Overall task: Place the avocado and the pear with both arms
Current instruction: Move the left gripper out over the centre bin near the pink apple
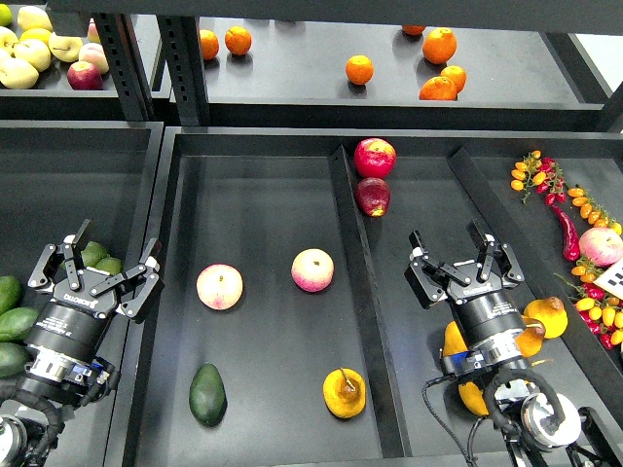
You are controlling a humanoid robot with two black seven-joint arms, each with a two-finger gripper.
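Note:
The dark green avocado [207, 393] lies in the middle tray near its front left. The golden-yellow pear [345, 392] with a brown-orange top sits at the same tray's front right. My left gripper [109, 265] stands open over the left tray's edge, up and left of the avocado, holding nothing. My right gripper [456, 255] stands open over the right tray, up and right of the pear, also holding nothing.
Two pink-yellow peaches [220, 286] [312, 269] lie mid-tray. A raised divider [355, 282] separates middle and right trays; red apples [374, 158] rest at its far end. Green fruit [12, 321] lies under my left arm, yellow pears [546, 316] beside my right. Oranges [359, 69] sit on the back shelf.

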